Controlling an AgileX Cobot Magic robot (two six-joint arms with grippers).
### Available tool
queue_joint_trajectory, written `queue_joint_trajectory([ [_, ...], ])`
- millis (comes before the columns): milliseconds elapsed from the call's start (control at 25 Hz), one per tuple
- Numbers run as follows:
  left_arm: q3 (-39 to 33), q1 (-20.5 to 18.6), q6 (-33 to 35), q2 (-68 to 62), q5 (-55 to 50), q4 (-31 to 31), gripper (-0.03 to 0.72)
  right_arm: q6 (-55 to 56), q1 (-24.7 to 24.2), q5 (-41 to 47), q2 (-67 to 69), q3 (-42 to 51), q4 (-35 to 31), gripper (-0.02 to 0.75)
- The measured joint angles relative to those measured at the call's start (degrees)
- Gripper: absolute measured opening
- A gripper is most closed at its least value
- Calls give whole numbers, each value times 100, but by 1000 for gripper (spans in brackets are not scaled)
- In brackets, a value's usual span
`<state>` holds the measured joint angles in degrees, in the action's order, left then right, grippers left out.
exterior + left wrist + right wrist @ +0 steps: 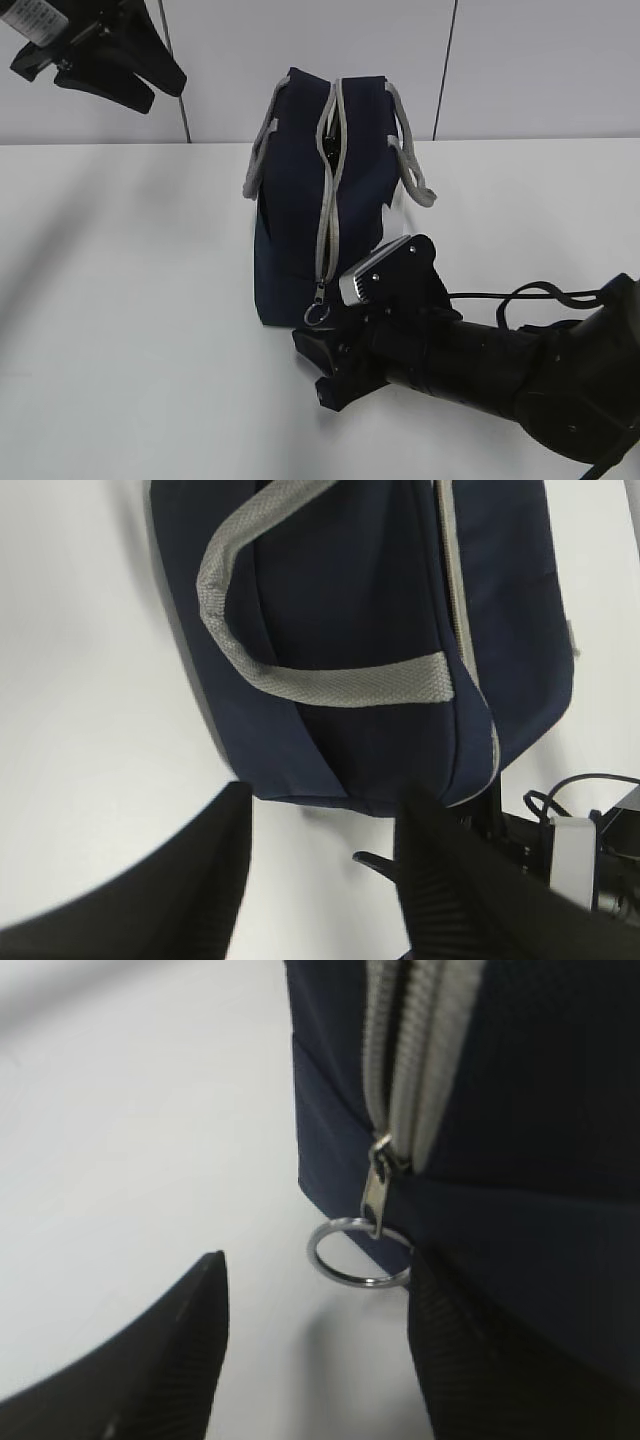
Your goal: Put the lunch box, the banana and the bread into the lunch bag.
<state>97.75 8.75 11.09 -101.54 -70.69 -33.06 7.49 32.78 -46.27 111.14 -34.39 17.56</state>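
Note:
The dark navy lunch bag [290, 200] stands upright mid-table, its grey zipper [328, 220] running down the near end. The zipper's ring pull [318, 315] hangs low at that end. My right gripper [316, 368] is open just below and in front of the ring. In the right wrist view the ring pull [358, 1252] hangs beside the right finger, and the right gripper [315, 1295] holds nothing. My left gripper [158, 92] hangs high at the back left, open and empty [325, 815], looking down on the bag [360, 630]. The lunch box, banana and bread are out of view.
Grey handles [410, 150] droop on both sides of the bag. The white table [120, 300] runs back to a grey panelled wall. The right arm and its cable [520, 295] lie across the front right.

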Motion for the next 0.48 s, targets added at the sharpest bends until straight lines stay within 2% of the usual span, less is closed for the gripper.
queue_joint_trajectory([
  [480,0,0,0,0,0,45,340,133,0,46,234,-309,10,423],
])
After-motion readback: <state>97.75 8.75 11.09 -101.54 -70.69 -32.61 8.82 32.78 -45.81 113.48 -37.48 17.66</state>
